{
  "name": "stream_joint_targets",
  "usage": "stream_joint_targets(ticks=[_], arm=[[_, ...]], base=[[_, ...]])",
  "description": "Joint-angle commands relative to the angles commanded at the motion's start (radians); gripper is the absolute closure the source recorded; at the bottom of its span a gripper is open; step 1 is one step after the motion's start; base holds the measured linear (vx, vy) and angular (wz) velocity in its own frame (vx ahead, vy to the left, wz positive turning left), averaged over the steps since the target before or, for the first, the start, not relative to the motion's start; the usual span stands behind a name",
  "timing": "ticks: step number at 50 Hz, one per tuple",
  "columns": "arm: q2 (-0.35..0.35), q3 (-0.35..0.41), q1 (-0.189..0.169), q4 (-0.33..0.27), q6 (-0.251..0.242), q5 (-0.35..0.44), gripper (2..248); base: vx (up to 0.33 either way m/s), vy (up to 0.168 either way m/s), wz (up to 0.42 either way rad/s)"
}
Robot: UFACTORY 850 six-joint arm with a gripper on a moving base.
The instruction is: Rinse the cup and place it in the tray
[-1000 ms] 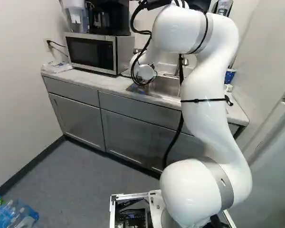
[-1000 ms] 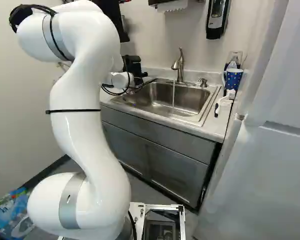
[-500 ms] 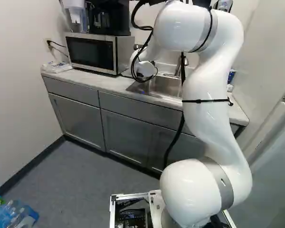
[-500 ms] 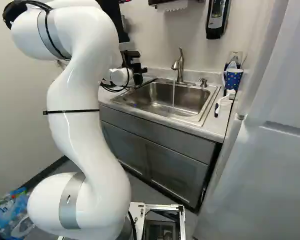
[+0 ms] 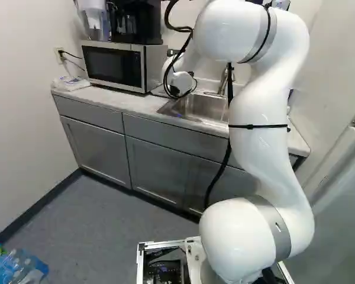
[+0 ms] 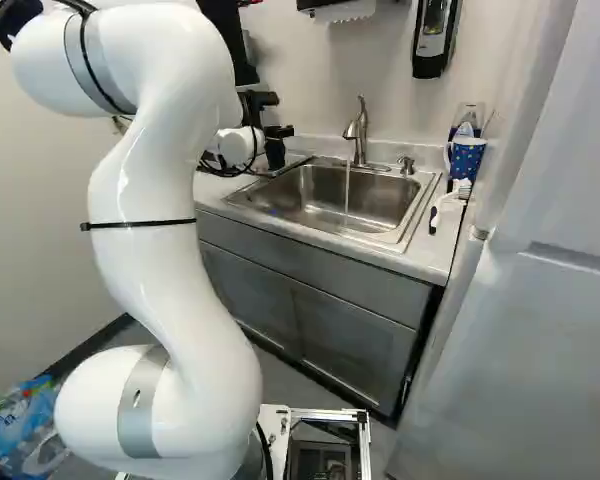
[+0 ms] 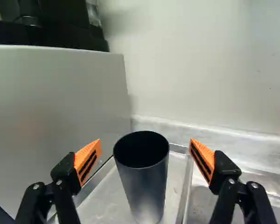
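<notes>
A: Left base view?
B: The arm [image 5: 261,155] reaches over the counter [image 5: 127,104], between the microwave [image 5: 113,66] and the sink [image 5: 204,108].
A: Right base view?
B: The gripper [image 6: 276,148] is near the sink's left end. Water [image 6: 347,190] runs from the tap [image 6: 357,130].
A: Wrist view?
B: The gripper [image 7: 146,148] is wide open. The cup [image 7: 142,186] stands in the tray [image 7: 107,200], between the fingers, touching neither.
</notes>
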Motion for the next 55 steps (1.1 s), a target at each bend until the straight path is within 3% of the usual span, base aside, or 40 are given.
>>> stream_joint_targets(ticks=[36, 55], arm=[[0.033, -0.036, -0.001, 0.0, 0.0, 0.0, 3], [0.05, -0.056, -0.026, 0.0, 0.0, 0.0, 3]], base=[[0.0, 0.0, 0.0], [0.0, 0.0, 0.0]])
